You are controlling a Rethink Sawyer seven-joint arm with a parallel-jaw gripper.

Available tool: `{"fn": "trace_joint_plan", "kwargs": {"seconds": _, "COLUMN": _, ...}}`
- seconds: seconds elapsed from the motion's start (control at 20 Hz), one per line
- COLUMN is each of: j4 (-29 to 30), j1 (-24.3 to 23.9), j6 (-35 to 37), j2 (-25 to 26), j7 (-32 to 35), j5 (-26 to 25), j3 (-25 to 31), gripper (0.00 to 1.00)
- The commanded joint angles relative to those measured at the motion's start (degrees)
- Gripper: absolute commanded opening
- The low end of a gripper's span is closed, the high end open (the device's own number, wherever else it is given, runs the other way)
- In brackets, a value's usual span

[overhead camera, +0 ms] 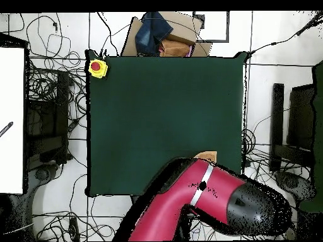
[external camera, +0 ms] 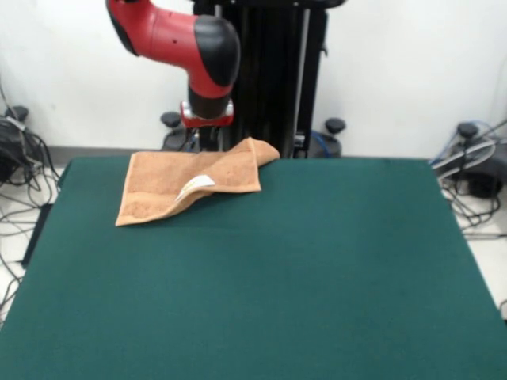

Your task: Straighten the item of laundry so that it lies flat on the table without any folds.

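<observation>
The towel (external camera: 186, 184) is lying folded at the worktop's (external camera: 261, 285) far edge; I can't tell whether the fingers are open or shut, or whether they hold it, but you're best pulling the doubled corner outward.

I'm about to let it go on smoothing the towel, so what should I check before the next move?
1. Towel flat: not ok, one corner is folded over and the white label shows on the flap.
2. Towel fully on the table: ok in the front view; it lies near the far edge.
3. Pincer open or shut: cannot tell, it sits behind the towel's raised edge.
4. Pincer holding the towel: cannot tell.
5. Overhead view of the towel: not ok, the arm covers nearly all of it.
</observation>
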Motion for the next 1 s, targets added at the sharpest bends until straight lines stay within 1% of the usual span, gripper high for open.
{"fn": "trace_joint_plan", "kwargs": {"seconds": 0.05, "j4": -7.8, "j1": -0.3, "j6": -8.8, "j2": 3.7, "j7": 13.2, "j5": 3.4, "j3": 2.5, "gripper": 1.0}}
{"fn": "trace_joint_plan", "kwargs": {"seconds": 0.15, "j4": -7.4, "j1": -1.9, "j6": -13.9, "j2": 4.0, "j7": 14.1, "j5": 3.1, "j3": 3.9, "gripper": 1.0}}
{"fn": "trace_joint_plan", "kwargs": {"seconds": 0.25, "j4": -6.3, "j1": -1.7, "j6": -19.9, "j2": 3.8, "j7": 15.9, "j5": 4.0, "j3": 3.7, "gripper": 1.0}}
{"fn": "trace_joint_plan", "kwargs": {"seconds": 0.35, "j4": -5.5, "j1": 0.0, "j6": -26.6, "j2": 4.4, "j7": 17.7, "j5": 6.7, "j3": 2.1, "gripper": 1.0}}
{"fn": "trace_joint_plan", "kwargs": {"seconds": 0.4, "j4": -5.5, "j1": -0.4, "j6": -27.8, "j2": 4.7, "j7": 17.7, "j5": 7.1, "j3": 2.4, "gripper": 1.0}}
{"fn": "trace_joint_plan", "kwargs": {"seconds": 0.65, "j4": -6.0, "j1": -2.0, "j6": -29.8, "j2": 5.9, "j7": 16.2, "j5": 7.4, "j3": 4.0, "gripper": 1.0}}
{"fn": "trace_joint_plan", "kwargs": {"seconds": 0.75, "j4": -6.1, "j1": -3.0, "j6": -29.4, "j2": 6.1, "j7": 15.7, "j5": 6.7, "j3": 5.0, "gripper": 1.0}}
{"fn": "trace_joint_plan", "kwargs": {"seconds": 1.0, "j4": -7.3, "j1": -2.8, "j6": -30.6, "j2": 7.6, "j7": 15.1, "j5": 7.5, "j3": 5.3, "gripper": 1.0}}
